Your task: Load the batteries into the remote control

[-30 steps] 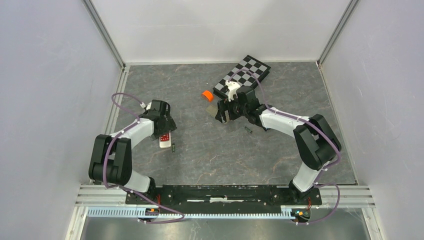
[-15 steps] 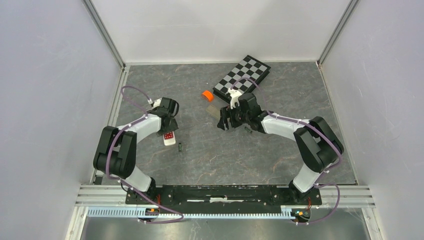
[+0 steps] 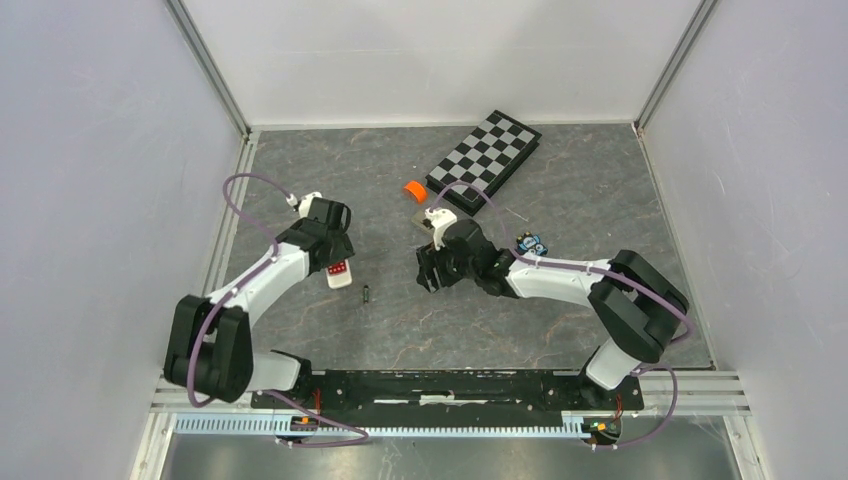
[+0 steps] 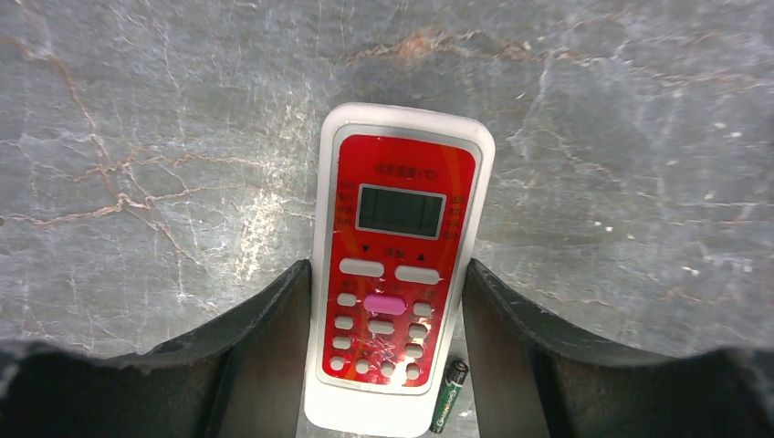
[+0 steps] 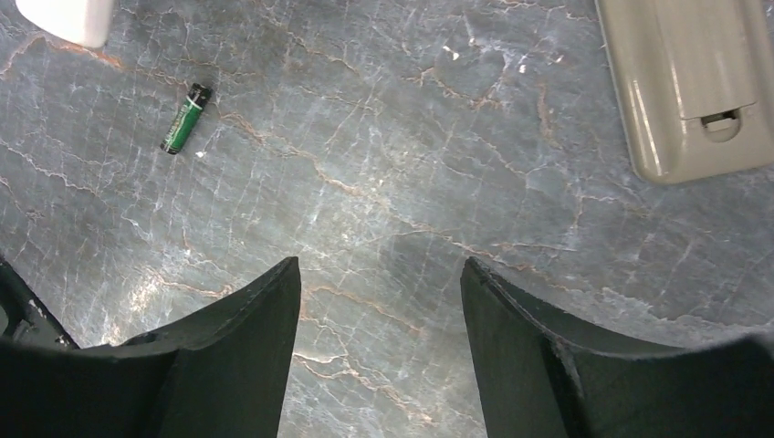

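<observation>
The remote control [image 4: 397, 274] is white with a red face, a small screen and buttons up. My left gripper [image 4: 388, 274] is shut on it, one finger against each long side. From above, that gripper [image 3: 338, 262] holds the remote control [image 3: 340, 274] at the table's left. One green-tinted battery [image 4: 449, 395] lies on the table by the remote's lower right corner. It also shows as a small battery [image 3: 367, 293] in the top view and as a battery [image 5: 185, 119] in the right wrist view. My right gripper [image 5: 380, 265] is open and empty over bare table, right of that battery [image 3: 428, 272].
A beige device with its battery door shut lies ahead of the right gripper. An orange roll [image 3: 413, 189] and a folded checkerboard [image 3: 485, 158] sit at the back. A blue-and-black gadget [image 3: 530, 243] lies beside the right forearm. White walls enclose the grey marbled table [image 3: 560, 320].
My left jaws closed onto the remote. The right arm swung toward the near left, away from the checkerboard, uncovering the blue-and-black gadget, and its jaws narrowed somewhat.
</observation>
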You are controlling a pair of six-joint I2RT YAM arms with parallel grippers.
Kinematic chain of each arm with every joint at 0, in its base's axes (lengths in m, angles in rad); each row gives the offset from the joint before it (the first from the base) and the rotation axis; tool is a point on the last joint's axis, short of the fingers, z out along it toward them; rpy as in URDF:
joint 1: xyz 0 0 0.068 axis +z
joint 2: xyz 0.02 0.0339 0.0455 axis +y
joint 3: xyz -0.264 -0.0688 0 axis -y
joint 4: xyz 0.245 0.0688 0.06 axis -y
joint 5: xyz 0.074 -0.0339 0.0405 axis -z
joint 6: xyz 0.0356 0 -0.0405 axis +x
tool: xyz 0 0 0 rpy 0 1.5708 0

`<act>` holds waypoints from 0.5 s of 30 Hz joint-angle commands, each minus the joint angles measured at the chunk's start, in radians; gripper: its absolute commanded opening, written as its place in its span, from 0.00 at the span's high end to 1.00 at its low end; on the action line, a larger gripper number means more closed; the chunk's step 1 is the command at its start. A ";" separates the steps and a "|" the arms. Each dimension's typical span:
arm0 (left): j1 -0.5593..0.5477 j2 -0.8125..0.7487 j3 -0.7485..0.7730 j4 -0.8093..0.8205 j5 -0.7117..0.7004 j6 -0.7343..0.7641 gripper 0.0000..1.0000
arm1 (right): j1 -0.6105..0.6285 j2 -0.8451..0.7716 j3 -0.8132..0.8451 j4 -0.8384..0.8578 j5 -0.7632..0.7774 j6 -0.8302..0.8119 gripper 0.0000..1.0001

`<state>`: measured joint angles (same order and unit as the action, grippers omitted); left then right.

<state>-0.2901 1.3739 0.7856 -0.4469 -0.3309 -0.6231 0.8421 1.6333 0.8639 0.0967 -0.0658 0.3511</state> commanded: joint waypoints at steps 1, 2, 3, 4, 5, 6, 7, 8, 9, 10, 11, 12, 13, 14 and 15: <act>-0.001 -0.087 -0.021 0.016 -0.001 -0.017 0.58 | 0.043 -0.034 -0.001 0.040 0.130 0.050 0.31; -0.001 -0.097 -0.024 0.016 0.010 -0.018 0.58 | 0.048 -0.035 -0.003 0.041 0.135 0.058 0.31; -0.002 -0.109 -0.023 0.018 0.029 -0.019 0.58 | 0.052 -0.039 -0.006 0.045 0.136 0.065 0.31; -0.001 -0.121 -0.022 0.022 0.057 -0.022 0.58 | 0.054 -0.046 -0.013 0.053 0.133 0.072 0.31; -0.001 -0.135 -0.017 0.028 0.084 -0.029 0.58 | 0.055 -0.055 -0.019 0.063 0.120 0.076 0.30; -0.001 -0.150 -0.016 0.037 0.117 -0.037 0.58 | 0.056 -0.067 -0.024 0.076 0.103 0.081 0.28; -0.002 -0.161 -0.014 0.052 0.152 -0.046 0.58 | 0.054 -0.081 -0.028 0.093 0.072 0.090 0.26; -0.003 -0.174 -0.013 0.070 0.199 -0.054 0.58 | 0.053 -0.094 -0.034 0.117 0.027 0.100 0.21; -0.002 -0.185 -0.014 0.088 0.243 -0.072 0.58 | 0.054 -0.107 -0.038 0.149 -0.030 0.115 0.18; -0.004 -0.193 -0.019 0.114 0.279 -0.096 0.58 | 0.054 -0.122 -0.045 0.180 -0.083 0.134 0.16; -0.006 -0.201 -0.026 0.140 0.322 -0.116 0.59 | 0.054 -0.132 -0.053 0.228 -0.120 0.169 0.14; -0.010 -0.205 -0.033 0.169 0.361 -0.142 0.59 | 0.054 -0.142 -0.064 0.268 -0.157 0.205 0.14; -0.017 -0.211 -0.040 0.198 0.387 -0.162 0.60 | 0.054 -0.145 -0.068 0.307 -0.185 0.251 0.13; -0.025 -0.213 -0.046 0.222 0.409 -0.183 0.60 | 0.054 -0.146 -0.067 0.333 -0.204 0.280 0.14; -0.031 -0.216 -0.051 0.249 0.436 -0.199 0.60 | 0.053 -0.143 -0.057 0.350 -0.212 0.306 0.14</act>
<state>-0.2981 1.1893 0.7536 -0.3550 -0.0662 -0.7044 0.8925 1.5257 0.8024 0.2546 -0.1452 0.5137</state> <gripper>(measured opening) 0.629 0.865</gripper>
